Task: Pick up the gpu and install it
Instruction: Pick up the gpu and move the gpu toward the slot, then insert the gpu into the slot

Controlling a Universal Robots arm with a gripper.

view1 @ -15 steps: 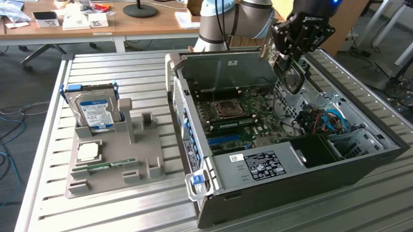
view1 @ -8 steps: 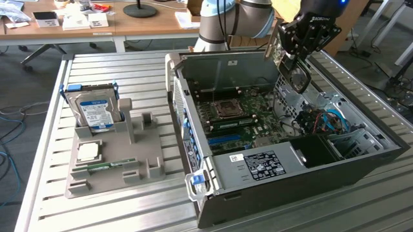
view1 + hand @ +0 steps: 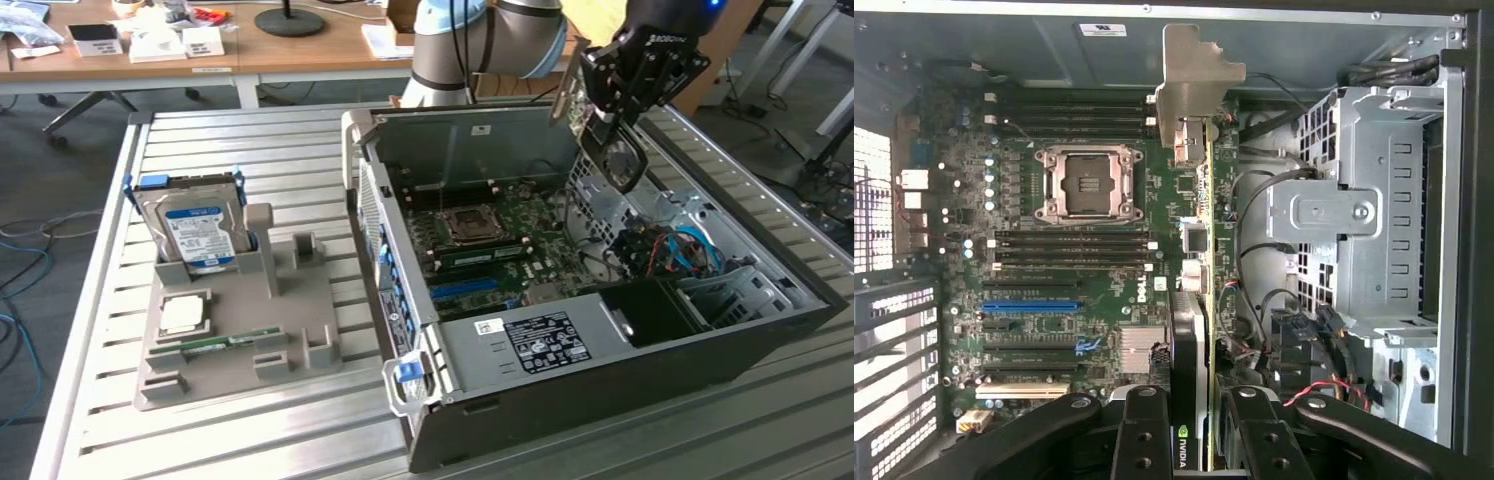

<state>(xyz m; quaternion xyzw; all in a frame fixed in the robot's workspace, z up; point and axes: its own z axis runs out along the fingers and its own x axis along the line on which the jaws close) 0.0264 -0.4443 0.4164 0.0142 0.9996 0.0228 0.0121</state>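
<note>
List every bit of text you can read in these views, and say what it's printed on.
"DELL": white print, turned sideways, on the motherboard.
Green logo badge on the gpu gripped in the hand: looks like NVIDIA's mark, but the lettering is too small to confirm.
Too small or blurred to read: white sticker on the case wall, power supply label, hard drive label.

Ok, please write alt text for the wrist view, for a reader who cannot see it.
The gripper holds the gpu edge-on over the motherboard of an open computer case. An empty processor socket lies to one side of the card, a metal drive cage to the other.
</note>
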